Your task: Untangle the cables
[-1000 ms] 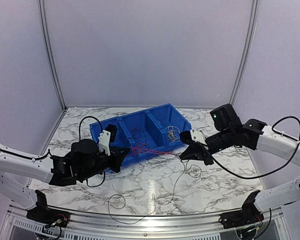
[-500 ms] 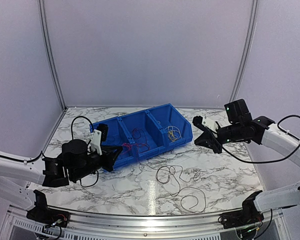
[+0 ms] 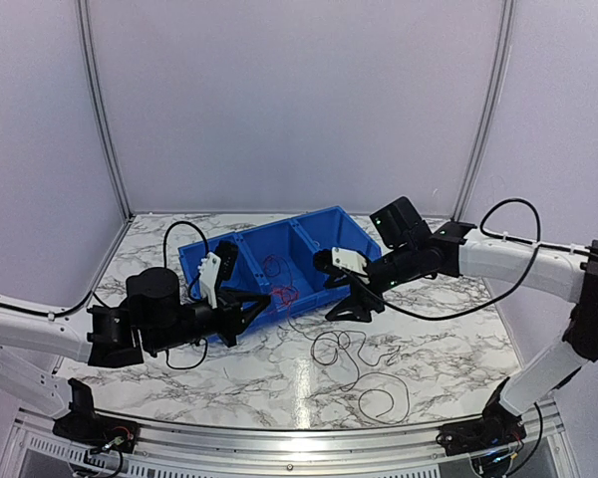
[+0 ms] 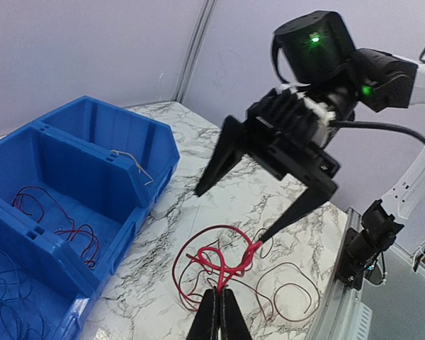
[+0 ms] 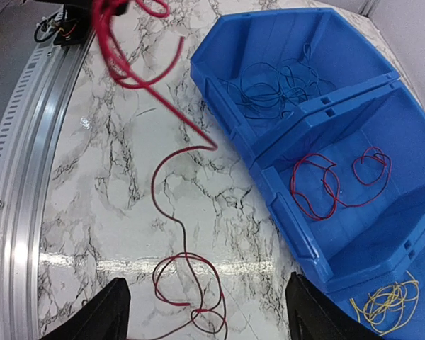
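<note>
**Red cable held up at the bin front; right gripper open for a second hold**

The left gripper (image 4: 218,297) is clamped tight on a knotted bunch of the red cable (image 4: 223,262) and holds it raised just in front of the near wall of the blue bin (image 4: 156,152). The likely purpose is to lift the knot so that the free length hangs clear and the tangle reads as separate strands. One strand runs down from the bunch to loose loops (image 5: 191,287) lying on the table (image 5: 92,184) on the near side of the bin, apart from its wall.

The right gripper (image 4: 232,216) has its fingers spread wide with nothing between them. It hangs in front of the bin's right end, just beside the held bunch and facing the left gripper. This placement suggests preparation for a second grip on the same cable, so that both arms can draw the knot apart.

The bin holds one colour per compartment:
- dark blue cables (image 5: 269,88) at the left end
- sorted red cables (image 5: 326,184) in the middle
- yellow cables (image 5: 386,301) at the right end

The bin therefore appears to be the destination, and the middle compartment the place for the held cable once it is freed.

Caution: the wire is hair-thin and springy, and a straight pull may tighten the knot rather than open it
</note>
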Controlling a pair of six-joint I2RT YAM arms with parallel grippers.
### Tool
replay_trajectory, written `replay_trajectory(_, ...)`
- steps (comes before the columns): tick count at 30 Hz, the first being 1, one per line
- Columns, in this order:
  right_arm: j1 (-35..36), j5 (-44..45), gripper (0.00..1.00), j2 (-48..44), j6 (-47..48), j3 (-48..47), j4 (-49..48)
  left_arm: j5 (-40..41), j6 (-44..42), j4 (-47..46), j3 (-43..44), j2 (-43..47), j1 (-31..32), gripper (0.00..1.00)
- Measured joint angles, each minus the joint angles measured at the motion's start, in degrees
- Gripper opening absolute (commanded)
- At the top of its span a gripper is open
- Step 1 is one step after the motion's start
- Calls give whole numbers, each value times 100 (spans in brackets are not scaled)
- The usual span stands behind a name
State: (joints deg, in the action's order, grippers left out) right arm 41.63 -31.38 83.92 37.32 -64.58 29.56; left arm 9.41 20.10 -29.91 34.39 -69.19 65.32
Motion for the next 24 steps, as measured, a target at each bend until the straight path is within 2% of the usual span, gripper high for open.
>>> replay_trajectory(5, 20, -63, 80, 544, -24, -365, -205, -299, 22, -4, 74, 33, 15, 0)
replay_trajectory(8, 76, -289, 75, 654, -61, -590, -343, -446, 35, -2, 122, 37, 24, 0)
replay_trajectory(9, 120, -372, 70, 664, -72, -649, -417, -470, 37, -4, 131, 37, 26, 0)
replay_trajectory(12, 291, -614, 41, 678, -103, -774, -551, -533, 46, -7, 151, 39, 33, 0)
replay_trajectory(15, 426, -763, 7, 737, -122, -944, -535, -555, 46, -4, 151, 44, 33, 0)
replay_trajectory(16, 457, -782, 0, 763, -103, -1019, -505, -553, 46, -2, 151, 52, 33, 0)
replay_trajectory(19, 463, -739, 0, 719, -59, -1102, -402, -433, 48, 2, 149, 131, 33, 0)
replay_trajectory(24, 437, -535, 0, 247, 4, -1108, -107, 275, 105, 68, 98, 396, 37, 0)
